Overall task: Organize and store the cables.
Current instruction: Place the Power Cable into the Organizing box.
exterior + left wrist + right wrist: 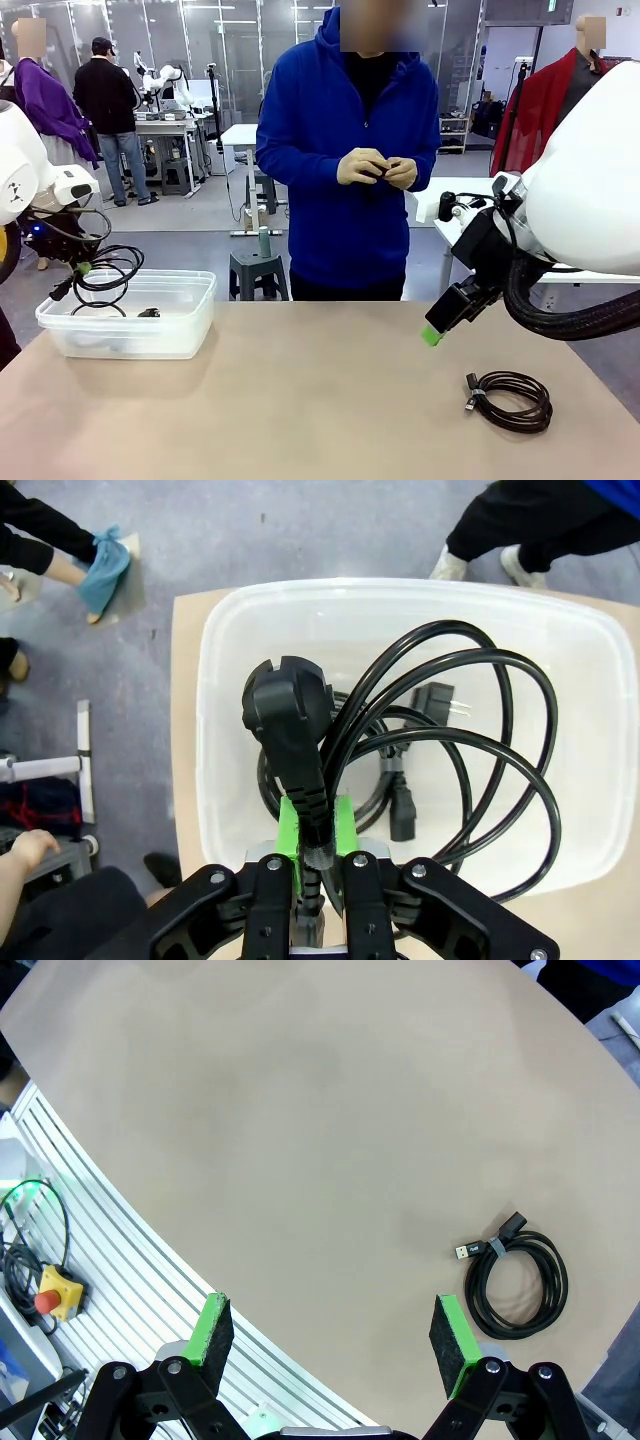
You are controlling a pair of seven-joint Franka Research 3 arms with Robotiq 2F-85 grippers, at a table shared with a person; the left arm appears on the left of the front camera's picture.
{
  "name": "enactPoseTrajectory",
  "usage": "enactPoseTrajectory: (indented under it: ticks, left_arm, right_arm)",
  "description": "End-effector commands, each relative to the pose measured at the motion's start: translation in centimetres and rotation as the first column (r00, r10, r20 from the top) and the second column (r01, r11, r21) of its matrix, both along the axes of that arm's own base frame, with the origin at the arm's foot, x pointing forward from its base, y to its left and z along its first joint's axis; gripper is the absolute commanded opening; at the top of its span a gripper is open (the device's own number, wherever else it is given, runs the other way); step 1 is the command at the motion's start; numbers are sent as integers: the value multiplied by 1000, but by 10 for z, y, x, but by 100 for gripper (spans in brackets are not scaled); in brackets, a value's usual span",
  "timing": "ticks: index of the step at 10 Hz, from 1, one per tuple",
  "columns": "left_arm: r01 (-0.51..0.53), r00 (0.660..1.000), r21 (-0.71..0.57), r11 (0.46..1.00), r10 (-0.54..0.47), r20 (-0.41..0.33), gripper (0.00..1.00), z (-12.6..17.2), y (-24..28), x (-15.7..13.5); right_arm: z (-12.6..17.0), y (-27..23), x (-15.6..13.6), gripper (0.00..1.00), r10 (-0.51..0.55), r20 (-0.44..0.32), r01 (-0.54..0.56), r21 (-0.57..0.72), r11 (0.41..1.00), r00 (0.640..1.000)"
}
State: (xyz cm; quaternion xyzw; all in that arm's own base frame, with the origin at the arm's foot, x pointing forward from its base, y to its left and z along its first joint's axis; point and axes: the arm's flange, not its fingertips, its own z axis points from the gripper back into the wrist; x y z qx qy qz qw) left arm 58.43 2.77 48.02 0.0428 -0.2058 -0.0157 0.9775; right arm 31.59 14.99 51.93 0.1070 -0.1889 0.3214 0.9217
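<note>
At far left, the left gripper [82,268] hangs over a clear plastic bin [185,322], its green pads clamped on a black power cable [112,266] just behind the plug. The cable's loops sag below and to the side of the fingers, above the bin's open top.

The front view gives only a side glimpse. The left wrist view looks straight down past the left gripper [312,827] and shows the round plug [288,702] standing up from the pinched jaws. It also shows the power cable [470,742] curling in wide loops over the bin [232,608], and more cables [404,814] lying on the bin's floor beneath the fingers, one with a flat two-pin plug.

Beyond the table [300,400], a person in a blue hoodie holds both hands [376,168] together at chest height around something small and dark.

At right, the right gripper [432,335] hovers above the tabletop. The right wrist view shows the right gripper [335,1332] with its jaws spread wide and holding nothing, over bare table [300,1110]. A coiled cable [516,1282], bound by a grey tie, lies flat just beyond its right-hand finger. In the front view the same coiled cable [510,400] sits below and to the right of the gripper, apart from it. That wrist view also catches a yellow box with a red button [52,1296] off the table's edge.
</note>
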Motion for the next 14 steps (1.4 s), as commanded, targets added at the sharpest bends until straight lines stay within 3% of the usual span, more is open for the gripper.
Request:
enactPoseTrajectory:
  ticks: [1,8,12,13,14]
  left_arm:
    - [20,999,-26,999,-21,-49,16,2,9,20]
    - [41,991,-43,998,-46,-126,16,-69,18,61]
    - [50,987,-42,998,-56,-150,16,-80,12,63]
    - [41,988,-34,999,-46,-149,30,-77,11,61]
    - [45,988,-33,998,-49,-147,33,-76,9,60]
  right_arm:
    - [-1,0,1,100,-4,2,4,2,1000,1000]
    - [-1,0,1,100,-4,2,4,2,1000,1000]
    - [-1,0,1,100,-4,2,4,2,1000,1000]
    - [-1,0,1,100,-4,2,4,2,1000,1000]
    - [-1,0,1,100,-4,2,4,2,1000,1000]
